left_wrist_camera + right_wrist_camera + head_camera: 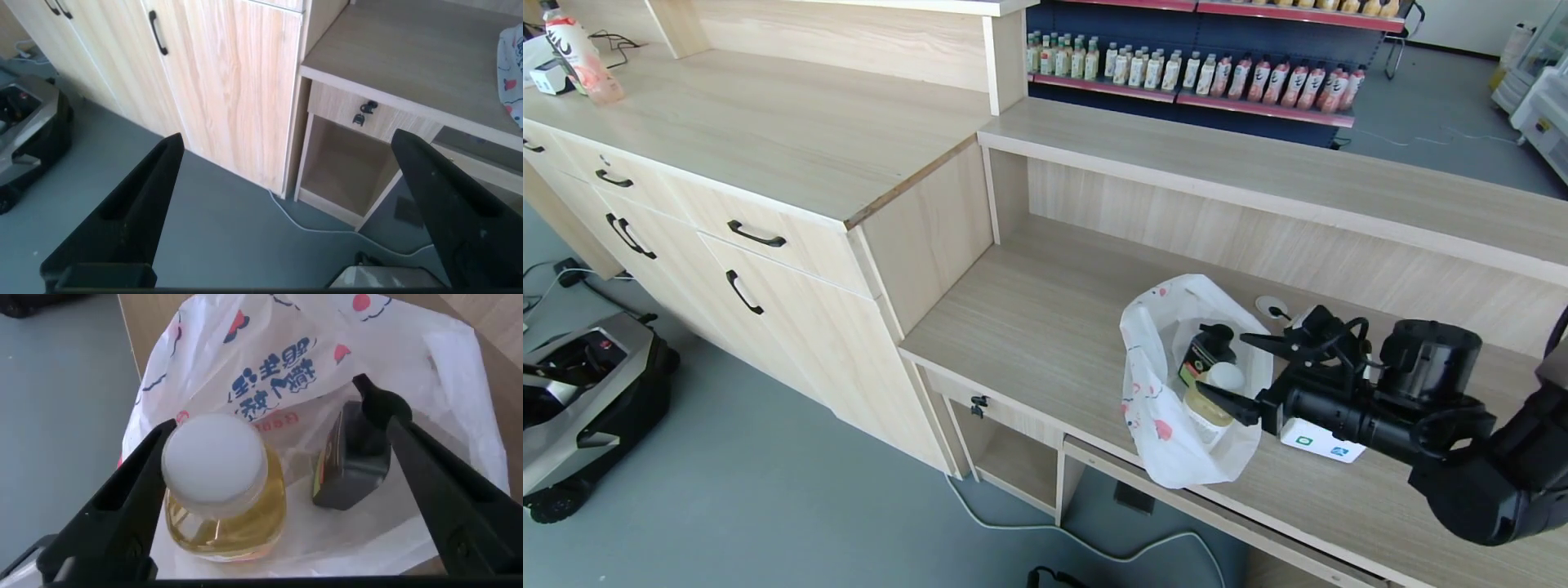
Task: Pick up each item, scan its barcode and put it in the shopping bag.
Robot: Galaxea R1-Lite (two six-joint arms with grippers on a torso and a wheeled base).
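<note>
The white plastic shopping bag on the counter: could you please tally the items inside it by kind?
Clear bottle of yellow liquid with a white cap: 1
Black pump bottle: 1
Total: 2, both inside the white plastic shopping bag.

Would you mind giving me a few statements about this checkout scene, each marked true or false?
1. The shopping bag lies on the lower counter. True.
2. The bag holds only one item. False: a dark bottle and a yellow bottle with a white cap are both inside.
3. The right gripper is clamped shut. False: its fingers are spread wide at the bag's mouth, either side of the yellow bottle.
4. The left gripper is open above the floor. True.
5. A pink bottle is on the higher counter, far from the bag. True.
</note>
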